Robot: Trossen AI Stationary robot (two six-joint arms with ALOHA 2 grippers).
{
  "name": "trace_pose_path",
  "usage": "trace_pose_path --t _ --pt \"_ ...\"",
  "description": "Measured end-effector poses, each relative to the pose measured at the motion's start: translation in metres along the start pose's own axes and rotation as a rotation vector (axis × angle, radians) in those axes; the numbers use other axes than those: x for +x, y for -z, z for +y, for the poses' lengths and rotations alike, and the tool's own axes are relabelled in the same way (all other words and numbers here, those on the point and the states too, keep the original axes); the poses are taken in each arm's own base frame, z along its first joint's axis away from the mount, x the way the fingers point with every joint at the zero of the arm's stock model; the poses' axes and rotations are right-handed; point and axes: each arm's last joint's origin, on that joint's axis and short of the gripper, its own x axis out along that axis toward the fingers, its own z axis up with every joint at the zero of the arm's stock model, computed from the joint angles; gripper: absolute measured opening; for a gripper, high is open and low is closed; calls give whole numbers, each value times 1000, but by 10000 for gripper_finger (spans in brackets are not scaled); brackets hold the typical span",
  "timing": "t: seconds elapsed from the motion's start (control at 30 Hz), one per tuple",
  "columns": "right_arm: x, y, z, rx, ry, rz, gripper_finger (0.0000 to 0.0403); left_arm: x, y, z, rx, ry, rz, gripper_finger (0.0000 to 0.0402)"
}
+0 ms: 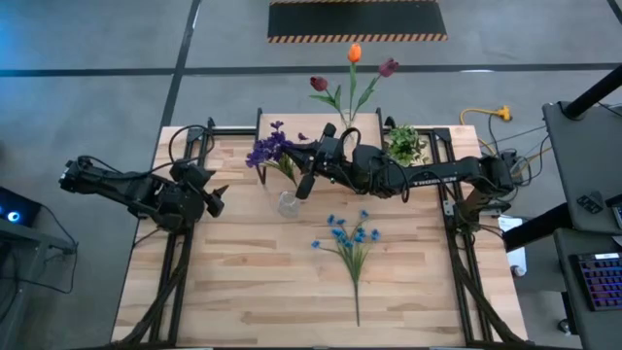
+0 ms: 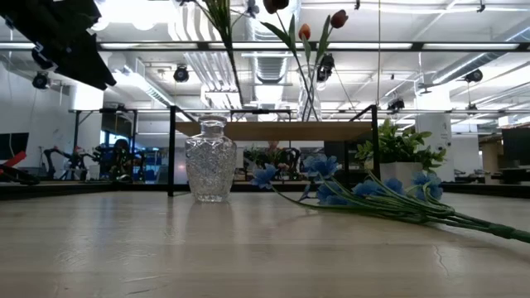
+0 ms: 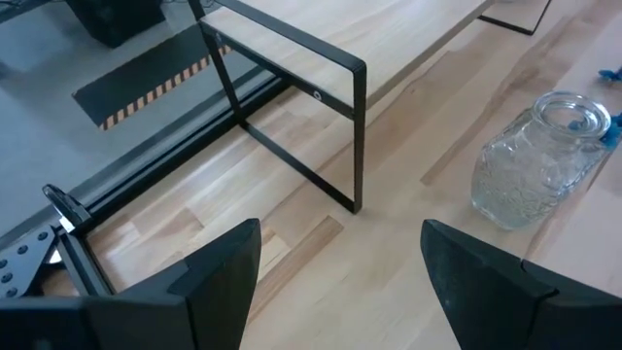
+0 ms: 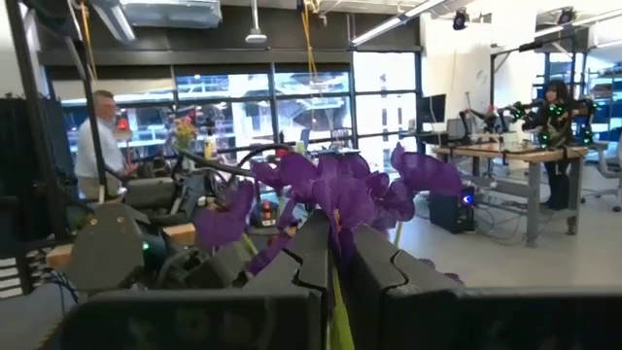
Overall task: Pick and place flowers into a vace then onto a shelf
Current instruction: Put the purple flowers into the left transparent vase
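My right gripper (image 1: 304, 185) is above the table's middle, toward the far side. It is shut on the purple bunch (image 1: 268, 150), whose blooms (image 4: 340, 185) show just past the fingertips. A clear glass vase (image 1: 289, 204) stands upright on the table right by this gripper, and also shows in the low view (image 2: 207, 160). The blue bunch (image 1: 350, 238) lies flat on the table near the middle. The tulips (image 1: 352, 70) stand in a second glass vase (image 2: 308, 91) on the shelf (image 2: 273, 130) at the far edge. My left gripper (image 3: 340, 282) is open and empty at the table's left. My right gripper pinches the purple bunch's green stem (image 4: 338, 309) between its two fingers, just below the blooms. The bunch is lifted clear of the table. In the low view its stem (image 2: 225, 41) slants down above the glass vase without touching it.
A small leafy potted plant (image 1: 405, 146) stands at the far right beside the shelf. The shelf's black leg (image 3: 355, 136) stands between my left gripper and the glass vase (image 3: 539, 160). Bare plank table (image 1: 253, 292) lies toward the near edge. People show in the room behind.
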Motion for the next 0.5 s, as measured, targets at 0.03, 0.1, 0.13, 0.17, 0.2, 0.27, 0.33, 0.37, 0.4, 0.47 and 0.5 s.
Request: trace_pose_path --t 0.03,0.1,0.13,0.17,0.2,0.27,0.33,0.37,0.4,0.47,0.5 --pt "0 0 -1 2 2 0 9 0 0 0 -3 2 -2 267" --pt "1 0 -2 2 5 0 9 -1 0 1 -5 3 -3 267" --pt "1 0 -2 4 6 -1 9 -1 0 1 -6 4 -4 267" --pt "1 0 -2 7 5 -3 9 -1 1 2 -6 4 -4 267" --pt "1 0 -2 7 3 -4 9 -1 1 2 -7 4 -4 267" --pt "1 0 -2 8 3 -4 9 -1 1 2 -9 5 -5 267" --pt "1 0 -2 10 3 -3 9 -1 1 2 -8 5 -5 267" --pt "1 0 -2 10 3 -4 9 -1 1 2 -8 5 -6 267" --pt "1 -1 -2 11 4 -6 9 -1 1 3 -9 6 -6 267" --pt "1 -2 -3 14 4 -17 9 -1 1 3 -9 5 -6 267" --pt "1 -2 -3 15 4 -20 9 -1 1 3 -9 5 -6 267"
